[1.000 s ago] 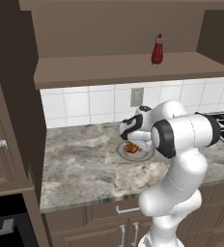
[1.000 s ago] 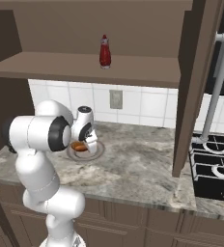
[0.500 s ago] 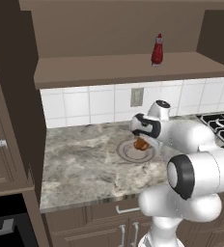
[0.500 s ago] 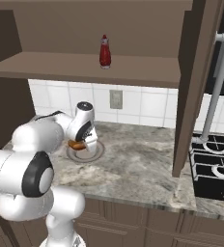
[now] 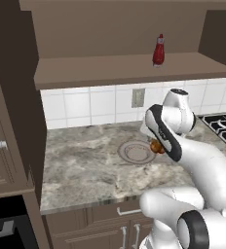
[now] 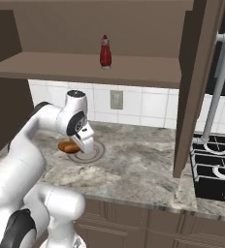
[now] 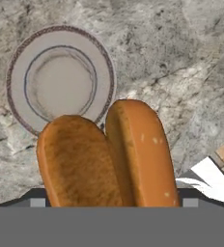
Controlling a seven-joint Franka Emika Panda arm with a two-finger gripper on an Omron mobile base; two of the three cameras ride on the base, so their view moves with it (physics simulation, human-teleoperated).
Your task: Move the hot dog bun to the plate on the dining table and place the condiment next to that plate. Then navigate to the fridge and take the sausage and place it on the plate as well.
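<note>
My gripper (image 5: pixel 154 142) is shut on the hot dog bun (image 5: pixel 157 146), an orange-tan bun split lengthwise. It hangs just above the wall counter (image 5: pixel 85 160), past the right edge of a small round dish (image 5: pixel 122 150). In the hand view the bun (image 7: pixel 109 154) fills the lower middle and hides the fingertips, and the dish (image 7: pixel 17 62) lies bare behind it. From the right base view the bun (image 6: pixel 68 146) sits left of the gripper (image 6: pixel 81 143), over the dish (image 6: pixel 96 154). The red condiment (image 5: pixel 158 50) (image 6: pixel 104 52) stands upright on the shelf above. The dining table, its plate, the fridge and the sausage are out of view.
A brown shelf (image 5: pixel 134 68) overhangs the counter, with white wall tiles and an outlet (image 5: pixel 137 97) below it. A gas hob (image 5: pixel 222 124) (image 6: pixel 214 169) adjoins the counter on the right. A dark upright cabinet panel (image 6: pixel 192 97) stands between counter and hob.
The bun has come off the dish and moved right in the left base view, held in the gripper. The arm has drawn back toward the cameras. The dish now lies bare.
</note>
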